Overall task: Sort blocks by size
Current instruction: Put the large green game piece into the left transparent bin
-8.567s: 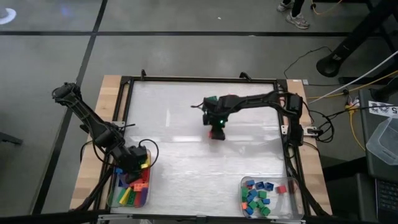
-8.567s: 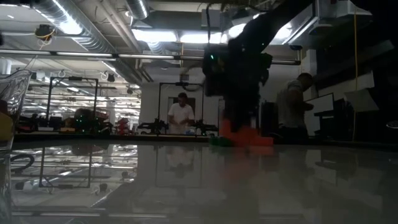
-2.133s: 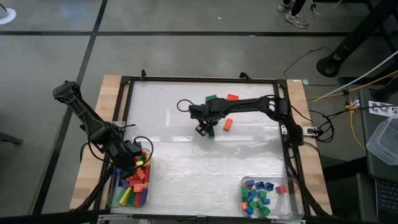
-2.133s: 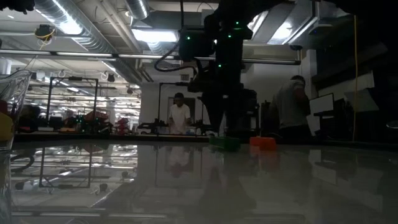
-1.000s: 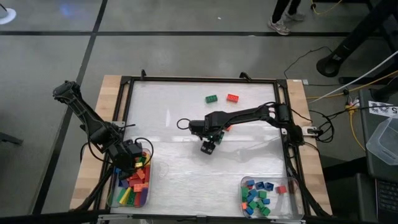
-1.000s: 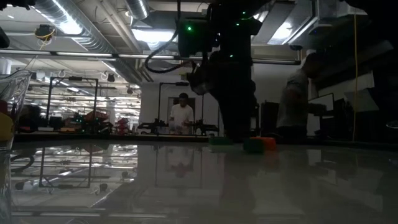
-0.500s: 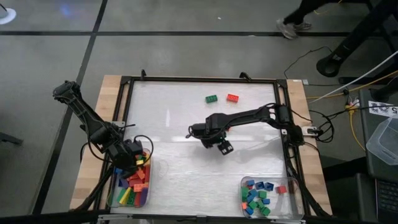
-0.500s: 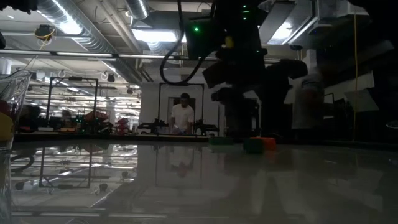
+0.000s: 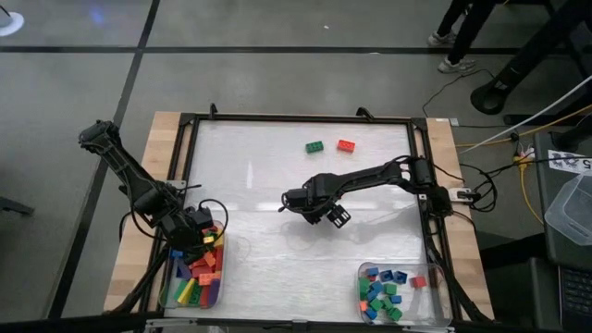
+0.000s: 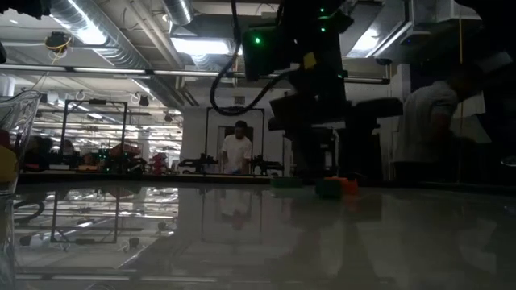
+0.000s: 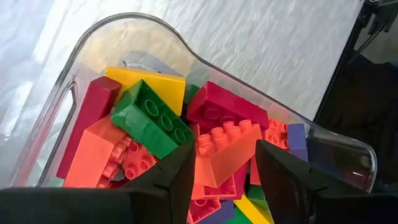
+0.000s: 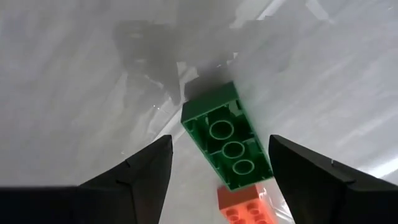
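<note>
Right arm stretched to mid-table, left arm bent over the near-left tray.

The right gripper (image 9: 336, 216) hangs spread wide and empty; its wrist view shows a long green block (image 12: 227, 136) lying upside down with an orange block (image 12: 247, 204) at its end. The left gripper (image 11: 225, 167) clamps an orange brick (image 11: 225, 152) above the left tray (image 9: 218, 294) of long blocks. Two more blocks (image 9: 331, 146) lie far.

A robotics lab: exposed ceiling ducts (image 10: 97, 36), strip lights, far benches (image 10: 121, 165) with equipment, people (image 10: 236, 151) standing, cables (image 9: 499, 148) trailing over the grey floor.
</note>
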Robot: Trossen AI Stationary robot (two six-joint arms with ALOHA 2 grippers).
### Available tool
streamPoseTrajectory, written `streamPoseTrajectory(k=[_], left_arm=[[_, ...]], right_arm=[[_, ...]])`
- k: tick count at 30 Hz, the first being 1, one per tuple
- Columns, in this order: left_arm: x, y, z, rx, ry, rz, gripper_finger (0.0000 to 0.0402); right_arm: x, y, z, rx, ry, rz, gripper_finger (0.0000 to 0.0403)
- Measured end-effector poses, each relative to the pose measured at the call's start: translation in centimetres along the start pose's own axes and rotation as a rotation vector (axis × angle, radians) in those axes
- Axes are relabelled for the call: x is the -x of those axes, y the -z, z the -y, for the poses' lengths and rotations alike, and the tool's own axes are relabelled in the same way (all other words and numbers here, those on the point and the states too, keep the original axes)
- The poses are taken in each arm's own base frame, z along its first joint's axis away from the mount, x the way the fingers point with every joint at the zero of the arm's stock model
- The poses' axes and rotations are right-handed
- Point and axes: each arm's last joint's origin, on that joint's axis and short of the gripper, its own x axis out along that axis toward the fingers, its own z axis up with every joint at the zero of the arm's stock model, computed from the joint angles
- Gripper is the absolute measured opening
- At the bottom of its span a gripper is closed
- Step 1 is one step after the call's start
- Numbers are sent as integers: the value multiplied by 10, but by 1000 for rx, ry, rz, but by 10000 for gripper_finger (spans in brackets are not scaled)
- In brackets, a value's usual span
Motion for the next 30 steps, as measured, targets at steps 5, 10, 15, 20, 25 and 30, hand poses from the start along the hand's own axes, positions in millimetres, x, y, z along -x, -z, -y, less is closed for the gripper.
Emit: streamPoseTrajectory(k=[5,10,15,20,25,30], left_arm=[[0,0,0,0,0,0,155],[0,0,0,0,0,2,155],[0,-1,0,0,-10,33,155],[0,-2,-1,0,-24,77,155],[0,-4,-1,-9,-41,128,155],[1,-7,-1,-20,-68,236,155]], right_arm=[[-15,1,0,-4,58,-12,264],[-25,0,1,-10,85,-1,263],[-25,1,0,-12,85,0,225],[-25,-1,1,-48,94,14,145],[-20,-6,5,-143,113,73,134],[2,-25,21,-245,205,278,144]])
